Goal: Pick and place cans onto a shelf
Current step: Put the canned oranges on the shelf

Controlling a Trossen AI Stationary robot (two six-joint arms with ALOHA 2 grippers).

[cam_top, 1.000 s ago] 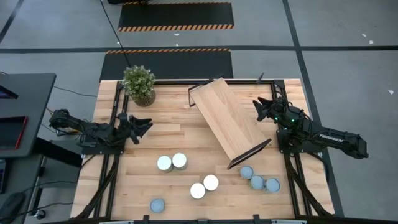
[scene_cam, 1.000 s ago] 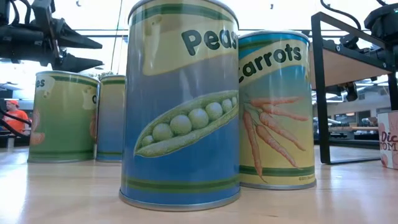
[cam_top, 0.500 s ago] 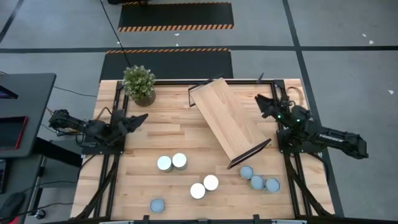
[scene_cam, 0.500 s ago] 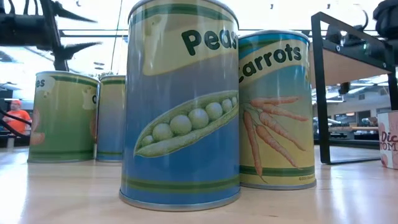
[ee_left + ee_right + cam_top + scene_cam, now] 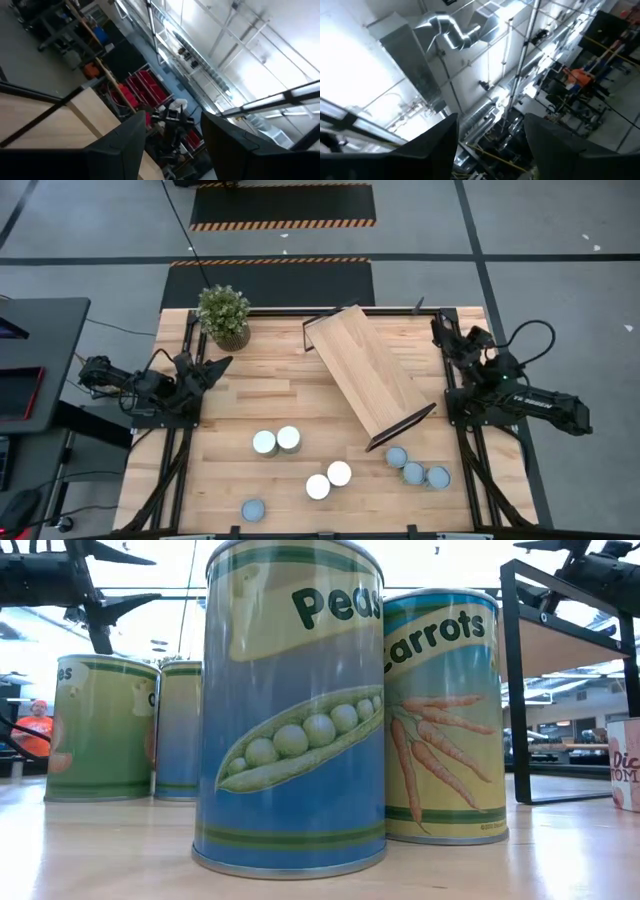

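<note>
Eight upright cans (image 5: pixel 339 473) stand in loose clusters from five to seven o'clock; the light-wood shelf (image 5: pixel 365 374) lies diagonally toward one o'clock.

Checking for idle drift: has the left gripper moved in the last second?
Yes. In the high view the left gripper has pulled back from the table's middle toward the left edge, ending nearer below the potted plant.

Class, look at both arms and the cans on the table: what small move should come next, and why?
Probably lower the right gripper toward the three cans on its side. Both arms sit raised at the table edges, left gripper near the plant, jaws open and empty, and the shelf holds no can yet.
</note>
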